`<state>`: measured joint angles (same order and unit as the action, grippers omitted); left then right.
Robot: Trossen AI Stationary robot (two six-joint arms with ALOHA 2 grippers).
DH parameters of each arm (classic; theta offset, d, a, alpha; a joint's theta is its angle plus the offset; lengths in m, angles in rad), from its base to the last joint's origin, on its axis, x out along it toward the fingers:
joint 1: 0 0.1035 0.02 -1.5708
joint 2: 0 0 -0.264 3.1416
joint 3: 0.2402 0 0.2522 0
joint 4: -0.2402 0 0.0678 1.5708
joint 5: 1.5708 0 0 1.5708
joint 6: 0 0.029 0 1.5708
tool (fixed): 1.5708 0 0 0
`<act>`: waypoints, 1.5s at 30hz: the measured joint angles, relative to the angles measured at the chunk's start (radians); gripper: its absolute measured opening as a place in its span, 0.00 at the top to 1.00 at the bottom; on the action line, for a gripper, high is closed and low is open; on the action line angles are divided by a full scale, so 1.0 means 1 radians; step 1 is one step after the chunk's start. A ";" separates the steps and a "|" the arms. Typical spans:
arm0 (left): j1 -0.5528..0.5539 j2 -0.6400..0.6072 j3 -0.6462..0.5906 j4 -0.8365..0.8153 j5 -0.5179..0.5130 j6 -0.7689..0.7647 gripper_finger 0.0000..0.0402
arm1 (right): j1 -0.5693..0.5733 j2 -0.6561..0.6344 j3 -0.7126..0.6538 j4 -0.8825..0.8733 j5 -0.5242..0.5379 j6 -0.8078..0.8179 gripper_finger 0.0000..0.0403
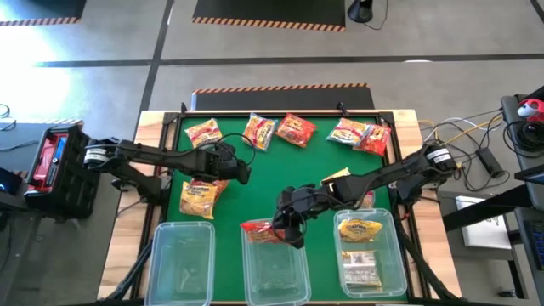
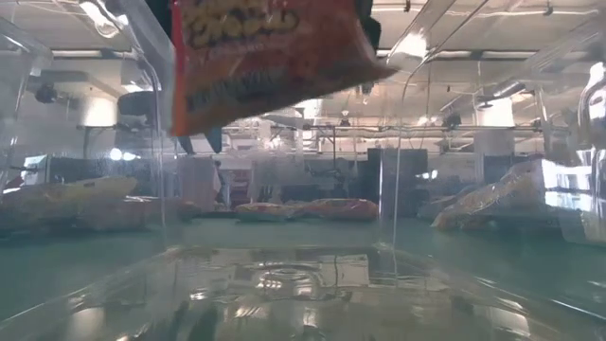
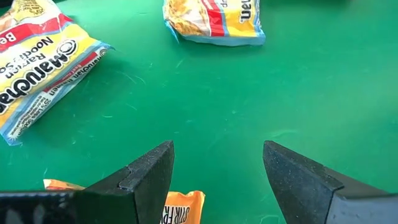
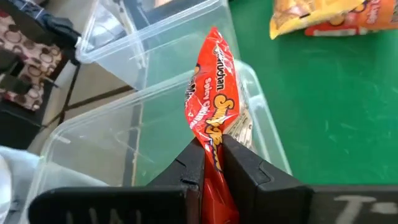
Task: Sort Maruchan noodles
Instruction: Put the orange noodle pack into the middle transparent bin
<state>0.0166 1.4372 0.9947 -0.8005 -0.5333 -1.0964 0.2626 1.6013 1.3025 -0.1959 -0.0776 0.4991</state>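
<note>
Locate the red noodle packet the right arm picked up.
The red packet is pinched in the right hand, hanging over the far rim of the middle clear bin; the yellow-filled bin sits to its right in the high view.

- Clear plastic bins along the worktop's (image 1: pixel 255 170) near edge: three — left bin (image 1: pixel 180 259), middle bin (image 1: pixel 274 272), right bin (image 1: pixel 367 253).
- Noodle packets lying loose on the green worktop: eight can be told apart — yellow packet (image 1: pixel 203 133), second yellow packet (image 1: pixel 259 130), red packet (image 1: pixel 295 129), a touching pair at the far right (image 1: pixel 359 136), a yellow and an orange packet (image 1: pixel 202 197) near the left bin, and one partly hidden packet (image 1: pixel 337 183) under the right arm.
- Packets inside the right bin: two (image 1: pixel 360 231).
- Packets held in the air: one, a red held packet (image 4: pixel 213 118).
- Robot arms: two, one hand each — left hand (image 3: pixel 214 177), right hand (image 4: pixel 212 163).
</note>
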 joint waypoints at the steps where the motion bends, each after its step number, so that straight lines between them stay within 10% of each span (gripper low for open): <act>1: 0.000 0.000 0.000 0.000 0.001 0.005 0.42 | -0.001 0.004 0.000 -0.005 0.000 -0.001 0.92; 45: -0.018 -0.001 0.066 0.249 0.103 0.091 0.42 | -0.001 0.111 -0.001 -0.069 0.007 0.106 0.92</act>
<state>-0.0013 1.4364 1.0608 -0.5510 -0.4305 -1.0059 0.2619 1.7126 1.3014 -0.2646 -0.0704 0.6049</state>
